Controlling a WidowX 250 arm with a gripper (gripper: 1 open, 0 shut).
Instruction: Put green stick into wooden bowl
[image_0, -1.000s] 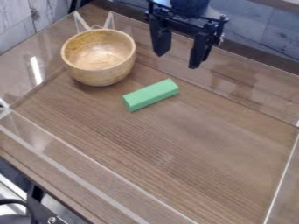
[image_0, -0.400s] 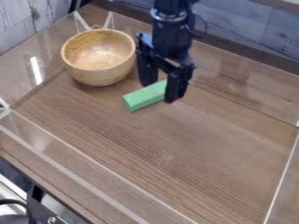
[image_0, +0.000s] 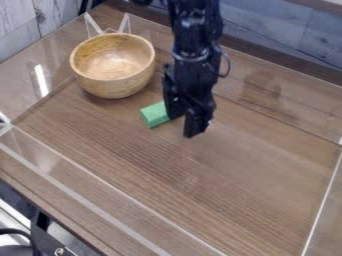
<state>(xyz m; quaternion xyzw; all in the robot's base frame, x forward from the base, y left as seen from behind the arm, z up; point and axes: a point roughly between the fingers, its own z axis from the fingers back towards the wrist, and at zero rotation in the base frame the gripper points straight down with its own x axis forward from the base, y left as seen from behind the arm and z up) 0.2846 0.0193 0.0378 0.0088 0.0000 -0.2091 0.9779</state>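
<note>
The green stick (image_0: 155, 116) lies on the wooden tabletop, and only its left end shows past the black gripper (image_0: 185, 122). The gripper points straight down and has come low over the stick's right part, with its fingers (image_0: 197, 118) on either side of it. The jaws stand narrower than before, but the fingers hide where they meet the stick, so a grip cannot be made out. The wooden bowl (image_0: 112, 66), round, light tan and empty, stands to the upper left of the stick, apart from it.
Clear acrylic walls (image_0: 34, 60) fence the tabletop on all sides, with a low front wall (image_0: 134, 200) near the camera. The wood surface (image_0: 227, 180) stretches bare to the right of the gripper and in front of it.
The gripper came down from above the table's back onto the green stick, rolled about its axis, and its jaws narrowed. Stick and bowl have not moved.
</note>
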